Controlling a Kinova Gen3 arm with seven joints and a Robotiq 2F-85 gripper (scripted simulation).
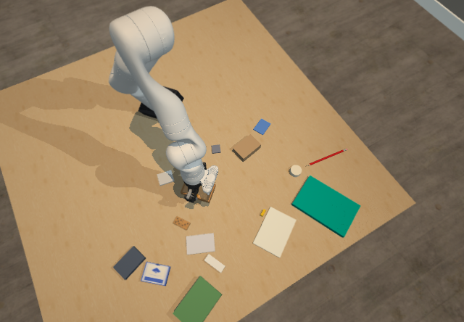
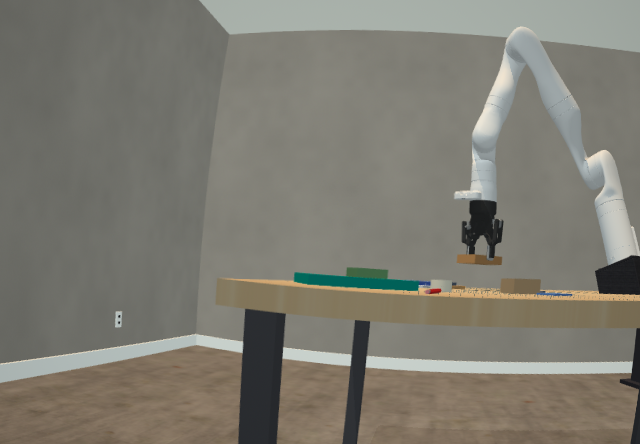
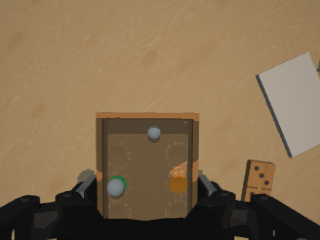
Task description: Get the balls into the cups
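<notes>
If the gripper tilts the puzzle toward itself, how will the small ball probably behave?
The small ball lies loose at the far wall of the wooden puzzle, so it probably rolls freely. It may miss the orange cup. The large ball over the green cup likely stays.

Puzzle (image 3: pixel 147 165) between the gripper (image 3: pixel 150 220) fingers above the table (image 3: pixel 100 60), large ball (image 3: pixel 115 187) near its left finger, small ball (image 3: pixel 154 132) ahead, domino (image 3: pixel 259 177) right.
</notes>
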